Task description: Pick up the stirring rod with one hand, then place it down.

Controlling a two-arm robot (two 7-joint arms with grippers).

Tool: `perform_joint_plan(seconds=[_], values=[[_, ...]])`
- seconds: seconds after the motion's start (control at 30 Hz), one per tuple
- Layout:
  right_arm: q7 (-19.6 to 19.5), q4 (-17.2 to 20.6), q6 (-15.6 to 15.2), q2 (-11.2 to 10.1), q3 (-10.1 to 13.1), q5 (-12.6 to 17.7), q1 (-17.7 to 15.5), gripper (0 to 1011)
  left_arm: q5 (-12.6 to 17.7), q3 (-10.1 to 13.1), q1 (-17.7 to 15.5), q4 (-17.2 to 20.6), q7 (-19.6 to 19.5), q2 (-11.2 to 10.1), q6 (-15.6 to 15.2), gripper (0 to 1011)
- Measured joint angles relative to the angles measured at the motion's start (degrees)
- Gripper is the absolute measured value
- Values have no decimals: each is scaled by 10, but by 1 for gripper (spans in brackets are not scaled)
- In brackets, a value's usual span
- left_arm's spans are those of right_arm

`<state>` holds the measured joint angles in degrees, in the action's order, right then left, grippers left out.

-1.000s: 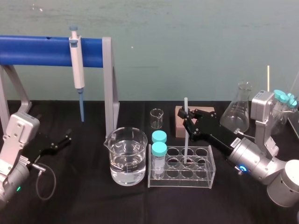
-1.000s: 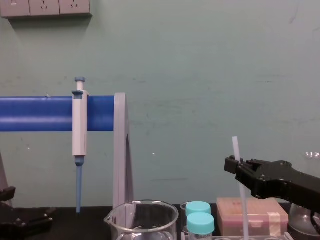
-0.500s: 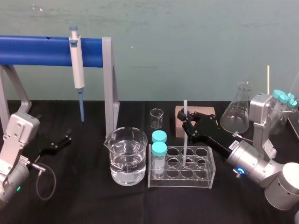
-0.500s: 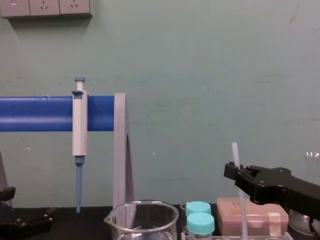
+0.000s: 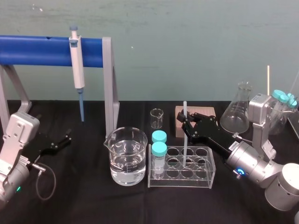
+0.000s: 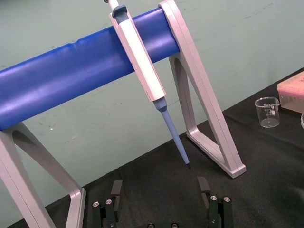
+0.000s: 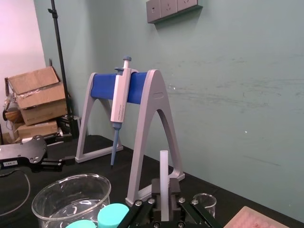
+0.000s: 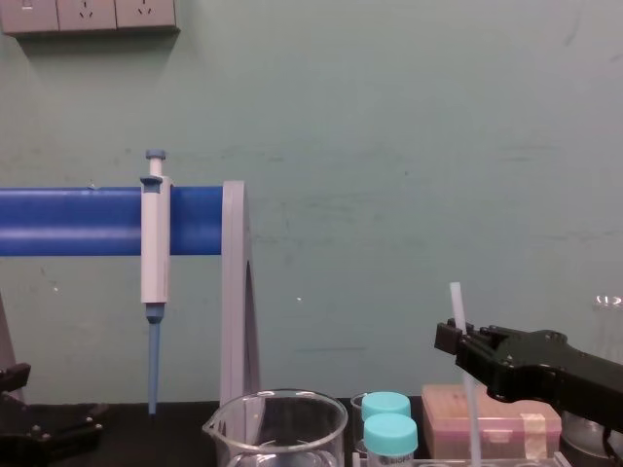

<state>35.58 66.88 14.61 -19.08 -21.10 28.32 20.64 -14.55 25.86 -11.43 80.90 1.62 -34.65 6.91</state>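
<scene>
The stirring rod [image 5: 185,135] is thin, white and translucent. It stands upright with its lower end inside a back hole of the clear test-tube rack [image 5: 182,179]. My right gripper [image 5: 186,122] reaches in from the right and is shut on the stirring rod's upper part. In the chest view the stirring rod [image 8: 458,311] rises above the black right gripper [image 8: 450,336]. In the right wrist view the stirring rod [image 7: 164,175] sits pinched between the fingers of the right gripper [image 7: 165,202]. My left gripper [image 6: 160,187] rests open at the table's left [image 5: 65,139], holding nothing.
A water-filled beaker [image 5: 125,156] stands left of the rack, which holds two teal-capped tubes [image 5: 159,148]. Behind are a small beaker [image 5: 157,118], a pink block [image 5: 179,116] and a flask [image 5: 236,112]. A white pipette [image 5: 77,70] hangs on the blue stand [image 5: 42,50] at the left.
My right gripper has sunk a little with the stirring rod, so the rod's top sits lower and its foot deeper in the rack. The left arm has not moved.
</scene>
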Motion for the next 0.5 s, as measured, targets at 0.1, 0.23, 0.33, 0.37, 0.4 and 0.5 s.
perform_joint_plan(seconds=[0.1, 0.23, 0.33, 0.37, 0.4, 0.5], values=[[0, 0, 0, 0, 0, 0, 0, 179, 0, 0, 0, 0, 0, 0, 0, 1000], [0, 0, 0, 0, 0, 0, 0, 315, 0, 0, 0, 0, 0, 0, 0, 1000], [1, 1, 0, 0, 0, 0, 0, 397, 0, 0, 0, 0, 0, 0, 0, 1000], [1, 1, 0, 0, 0, 0, 0, 457, 0, 0, 0, 0, 0, 0, 0, 1000], [1, 1, 0, 0, 0, 0, 0, 478, 0, 0, 0, 0, 0, 0, 0, 1000], [1, 1, 0, 0, 0, 1, 0, 575, 0, 0, 0, 0, 0, 0, 0, 1000]])
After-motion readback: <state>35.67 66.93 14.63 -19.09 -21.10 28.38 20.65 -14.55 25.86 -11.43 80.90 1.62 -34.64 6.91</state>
